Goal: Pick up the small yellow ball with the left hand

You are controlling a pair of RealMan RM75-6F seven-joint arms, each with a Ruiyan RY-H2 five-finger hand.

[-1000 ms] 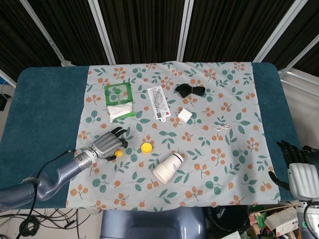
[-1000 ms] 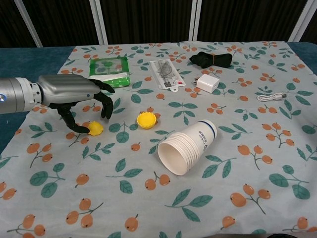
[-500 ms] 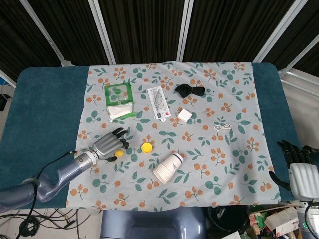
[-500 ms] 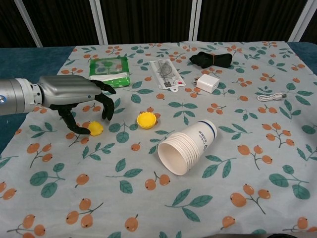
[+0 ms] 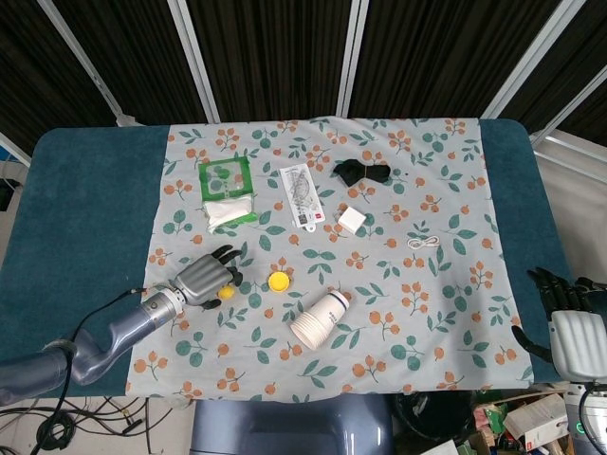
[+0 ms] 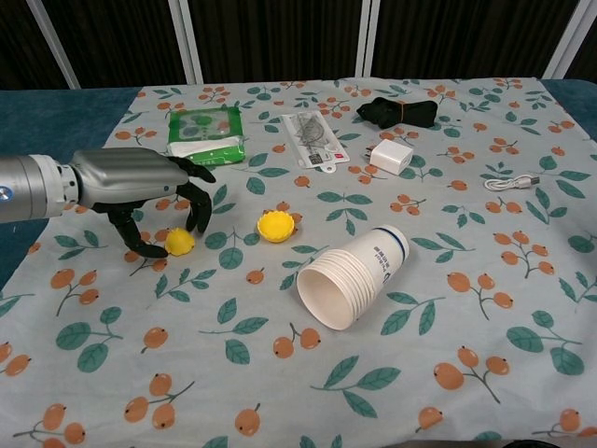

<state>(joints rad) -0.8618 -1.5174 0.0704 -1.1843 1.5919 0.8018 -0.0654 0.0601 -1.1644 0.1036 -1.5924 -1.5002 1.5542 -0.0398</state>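
Change: the left hand [image 6: 140,187] is sitting lower over the cloth than half a second ago, and its fingers [image 6: 198,213] are curling in closer around the small yellow ball [image 6: 179,242]; the ball is lying where it lay.
Ball position: the small yellow ball is resting on the floral cloth [image 6: 392,373], left of the paper cup stack [image 6: 350,277] and left of the yellow flower-shaped piece [image 6: 275,224].
Left hand state: the fingers are arching apart over the ball with nothing lifted; in the chest view the thumb tip is lying just left of the ball and a fingertip just beyond it. Contact cannot be confirmed.
Key relation: the ball is lying between thumb and fingers, below the palm. A ball has no long axis, so closing direction is likely uncritical.
Nearer hand: the left hand is at the ball; the right hand [image 5: 574,327] is far right of the paper cup stack, off the cloth, its fingers too unclear to judge.
View difference: the head view [image 5: 226,292] is showing the ball partly covered by the hand; the chest view is exposing the gap beneath the palm.
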